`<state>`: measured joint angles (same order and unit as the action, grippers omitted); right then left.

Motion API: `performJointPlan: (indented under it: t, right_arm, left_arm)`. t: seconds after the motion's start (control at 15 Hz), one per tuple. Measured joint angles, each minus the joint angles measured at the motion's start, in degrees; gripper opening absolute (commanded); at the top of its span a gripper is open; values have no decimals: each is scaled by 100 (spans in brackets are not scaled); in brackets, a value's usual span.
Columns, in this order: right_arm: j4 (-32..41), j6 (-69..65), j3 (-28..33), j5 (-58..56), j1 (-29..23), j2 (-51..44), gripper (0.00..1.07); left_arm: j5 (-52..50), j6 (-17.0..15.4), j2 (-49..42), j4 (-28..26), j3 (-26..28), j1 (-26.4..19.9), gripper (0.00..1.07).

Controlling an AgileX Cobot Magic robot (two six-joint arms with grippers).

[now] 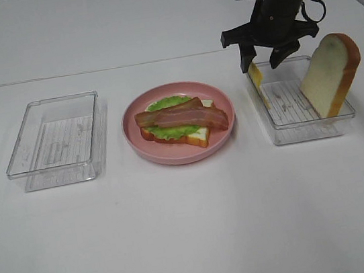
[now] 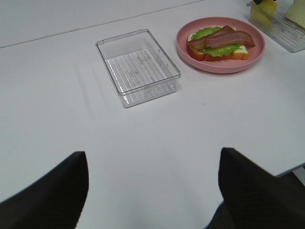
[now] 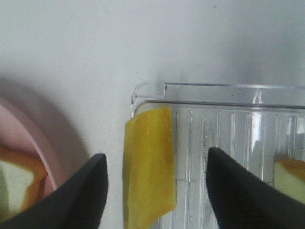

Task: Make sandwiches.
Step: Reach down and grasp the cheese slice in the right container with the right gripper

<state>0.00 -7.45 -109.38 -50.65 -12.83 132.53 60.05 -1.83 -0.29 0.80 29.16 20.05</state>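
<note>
Sandwich (image 1: 199,134) bread mostly hidden under lettuce (image 1: 164,104); cheese (image 3: 148,162), partly cut off, stands untouched between wide right jaws; left jaws wide.

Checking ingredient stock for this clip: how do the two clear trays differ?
The left tray holds nothing; the right tray holds a yellow cheese slice and a leaning bread slice. The right gripper hovers over the right tray, none over the left. Both are clear ribbed plastic.

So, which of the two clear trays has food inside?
The tray right of the pink plate: it holds a yellow cheese slice and an upright bread slice. The left tray is bare.
</note>
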Motion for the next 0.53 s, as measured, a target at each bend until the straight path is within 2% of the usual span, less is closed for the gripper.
performJointPlan:
  t: [0.07, 0.13, 0.27, 0.33, 0.53]
  right_arm:
    - [0, 17, 0, -6, 0, 23, 42]
    - [0, 17, 0, -40, 0, 34, 25]
    - [0, 17, 0, -40, 0, 34, 4]
    - [0, 17, 0, -40, 0, 34, 0]
    - [0, 23, 0, -40, 0, 34, 0]
  left_arm:
    - [0, 0, 0, 0, 0, 0, 73]
    - [0, 0, 0, 0, 0, 0, 73]
    - [0, 0, 0, 0, 0, 0, 73]
    - [0, 0, 0, 0, 0, 0, 73]
    - [0, 0, 0, 0, 0, 0, 73]
